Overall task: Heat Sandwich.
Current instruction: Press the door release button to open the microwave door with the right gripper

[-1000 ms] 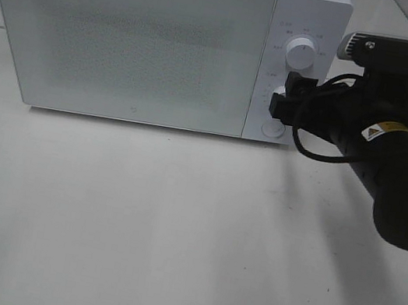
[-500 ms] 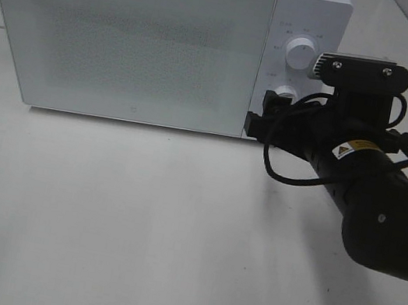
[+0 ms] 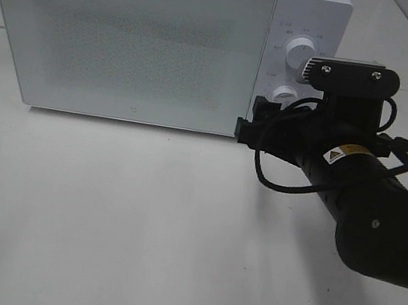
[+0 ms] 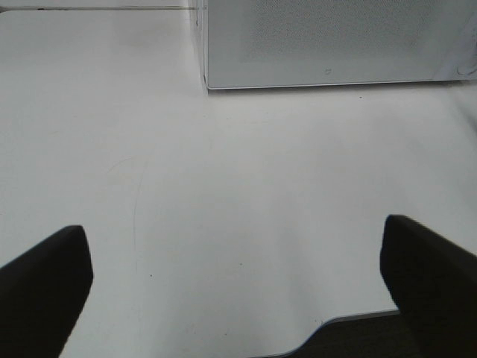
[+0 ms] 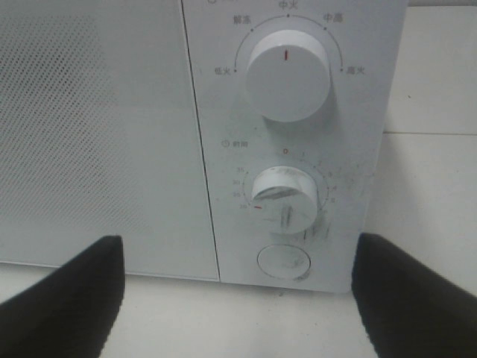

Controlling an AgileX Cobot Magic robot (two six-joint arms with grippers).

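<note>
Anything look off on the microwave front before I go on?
Only wear: the lower dial and the round button beneath it carry dark scuffs and streaks. The upper dial looks clean, and the door sits shut.

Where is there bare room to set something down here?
The table in front of the microwave door is bare, up to the right gripper. The left gripper hangs open over bare tabletop too. Crowded only before the control knobs, where the right gripper is.
</note>
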